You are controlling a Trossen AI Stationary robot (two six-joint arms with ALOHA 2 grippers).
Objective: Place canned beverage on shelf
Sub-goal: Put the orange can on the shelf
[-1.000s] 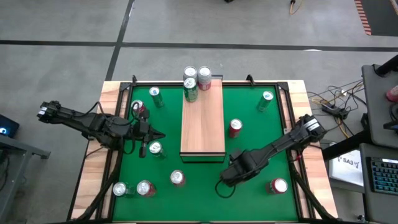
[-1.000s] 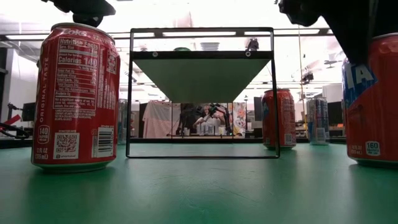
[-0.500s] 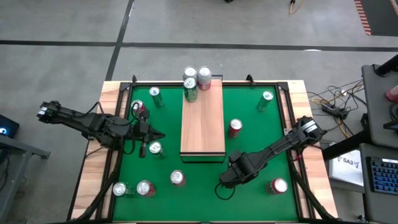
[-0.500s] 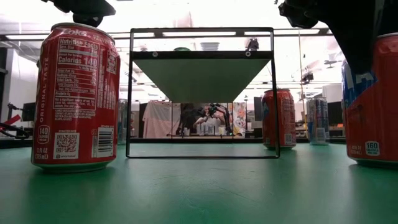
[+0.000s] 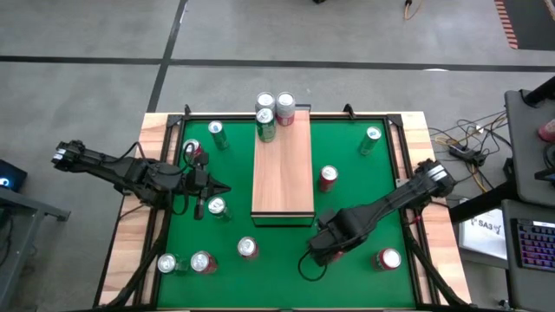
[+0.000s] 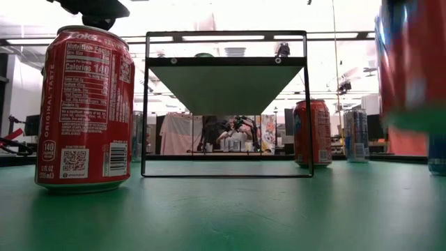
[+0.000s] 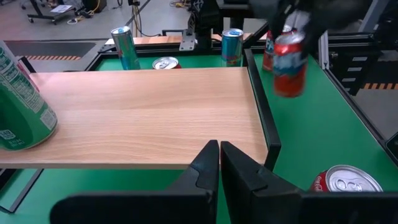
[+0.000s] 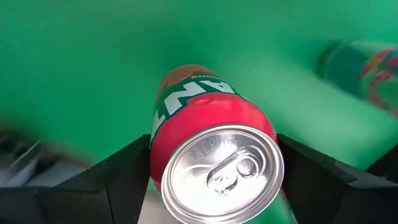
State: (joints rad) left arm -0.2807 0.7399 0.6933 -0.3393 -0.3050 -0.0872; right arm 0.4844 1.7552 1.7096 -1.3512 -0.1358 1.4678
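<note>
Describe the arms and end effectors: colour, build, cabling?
Both arms are dark, nearly black, jointed links. A black cable loops onto the green mat under the right end effector. The left end effector has two flat, dark, matte fingers with tapered tips. No markings are legible.

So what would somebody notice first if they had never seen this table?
Probably the right claw gripping a red can and holding it up off the green table, near the front end of the wooden shelf. Next, the three cans bunched at the shelf's far end, with more cans scattered on the green around it. The left claw waits shut at the shelf's left side.
</note>
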